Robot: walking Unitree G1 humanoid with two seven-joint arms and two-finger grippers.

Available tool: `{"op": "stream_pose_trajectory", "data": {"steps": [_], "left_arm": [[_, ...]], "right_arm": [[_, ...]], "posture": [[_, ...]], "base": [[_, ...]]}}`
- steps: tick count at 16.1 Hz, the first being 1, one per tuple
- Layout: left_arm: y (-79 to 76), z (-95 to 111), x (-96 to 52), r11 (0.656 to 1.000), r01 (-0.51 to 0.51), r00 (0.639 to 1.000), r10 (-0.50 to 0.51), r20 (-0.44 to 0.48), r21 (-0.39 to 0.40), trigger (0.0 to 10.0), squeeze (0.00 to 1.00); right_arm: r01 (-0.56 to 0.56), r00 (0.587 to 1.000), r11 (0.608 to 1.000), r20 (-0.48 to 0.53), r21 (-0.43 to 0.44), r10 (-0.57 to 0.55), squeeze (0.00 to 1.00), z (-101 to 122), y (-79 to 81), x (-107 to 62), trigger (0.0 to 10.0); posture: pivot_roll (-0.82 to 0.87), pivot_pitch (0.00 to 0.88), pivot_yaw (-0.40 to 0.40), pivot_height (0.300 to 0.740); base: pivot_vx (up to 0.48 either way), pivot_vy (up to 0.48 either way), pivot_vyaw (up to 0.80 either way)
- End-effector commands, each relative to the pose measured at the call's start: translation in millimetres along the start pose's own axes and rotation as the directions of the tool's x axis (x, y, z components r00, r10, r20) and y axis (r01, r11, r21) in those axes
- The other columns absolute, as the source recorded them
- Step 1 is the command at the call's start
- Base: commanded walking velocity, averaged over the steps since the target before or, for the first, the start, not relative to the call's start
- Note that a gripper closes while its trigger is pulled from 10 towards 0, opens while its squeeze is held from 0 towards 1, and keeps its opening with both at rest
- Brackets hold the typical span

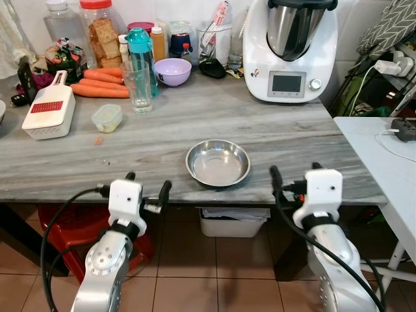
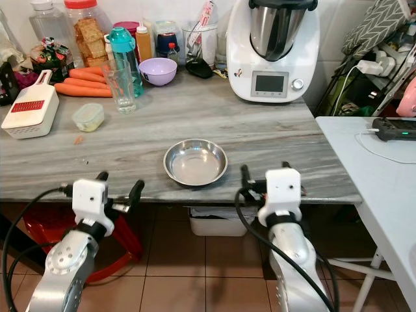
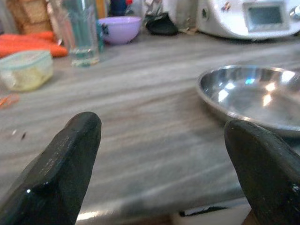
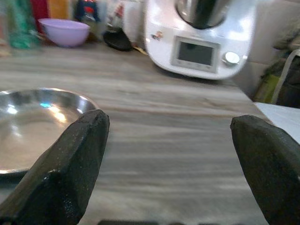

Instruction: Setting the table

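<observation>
Here, the steel plate sits between both spread-fingered grippers at the table edge.

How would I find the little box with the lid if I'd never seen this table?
Start at the long grey table and look to its left side, where the flat white grater lies. Just right of it, in front of the empty drinking glass, sits the small lidded box. It is the only low, see-through, yellowish tub there, and it touches nothing.
</observation>
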State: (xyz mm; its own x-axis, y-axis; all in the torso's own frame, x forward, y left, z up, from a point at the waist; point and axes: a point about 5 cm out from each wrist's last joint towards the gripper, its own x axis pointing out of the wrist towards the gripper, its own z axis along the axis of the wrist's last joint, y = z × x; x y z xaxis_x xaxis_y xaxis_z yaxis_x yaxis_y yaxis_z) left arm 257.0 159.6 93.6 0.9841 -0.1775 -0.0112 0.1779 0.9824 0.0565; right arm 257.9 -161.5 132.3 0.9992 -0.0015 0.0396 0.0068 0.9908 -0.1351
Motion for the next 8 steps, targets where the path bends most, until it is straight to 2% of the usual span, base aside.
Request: {"op": "stream_pose_trajectory", "data": {"steps": [1,2,3,4,5,8], "left_arm": [[3.4,0,0.0,1.000,-0.026,1.000,0.026,-0.008,0.015,10.0,0.00],[3.1,0,2.7,0.999,-0.032,0.999,0.033,-0.008,0.018,10.0,0.00],[2.5,2,5.2,0.999,-0.037,0.999,0.037,-0.003,0.020,10.0,0.00],[1.7,2,7.7,0.999,-0.042,0.999,0.042,-0.002,0.020,10.0,0.00],[1.2,3,8.5,0.999,-0.047,0.999,0.047,-0.001,0.025,10.0,0.00],[0.8,2,10.8,0.998,-0.052,0.999,0.052,-0.005,0.044,10.0,0.00]], "right_arm": [[0.033,0.999,0.999,0.033,-0.010,-0.033,1.00,9,-5.9,-0.4,10.0],[0.030,0.999,1.000,0.038,-0.009,-0.030,1.00,11,-5.8,0.2,10.0],[0.022,0.999,1.000,0.044,-0.010,-0.021,0.94,14,-4.0,0.4,10.0],[0.016,0.999,1.000,0.037,0.009,-0.017,0.14,13,-2.6,0.6,10.0],[0.017,0.999,1.000,0.035,0.006,-0.017,0.00,13,-2.4,0.3,10.0],[0.019,0.999,1.000,0.026,0.007,-0.019,0.00,12,-2.2,0.1,10.0]], "posture": [[-0.05,0.000,-0.023,0.740],[-0.05,0.000,-0.023,0.740],[-0.05,0.000,-0.023,0.740],[-0.05,0.000,-0.023,0.740],[-0.05,0.000,-0.023,0.740],[-0.06,0.000,-0.021,0.740]], "base": [[0.000,0.000,0.00],[0.000,0.000,0.00],[0.000,0.000,0.00],[0.000,0.000,0.00],[0.000,0.000,0.00],[0.000,0.000,-0.50]]}}
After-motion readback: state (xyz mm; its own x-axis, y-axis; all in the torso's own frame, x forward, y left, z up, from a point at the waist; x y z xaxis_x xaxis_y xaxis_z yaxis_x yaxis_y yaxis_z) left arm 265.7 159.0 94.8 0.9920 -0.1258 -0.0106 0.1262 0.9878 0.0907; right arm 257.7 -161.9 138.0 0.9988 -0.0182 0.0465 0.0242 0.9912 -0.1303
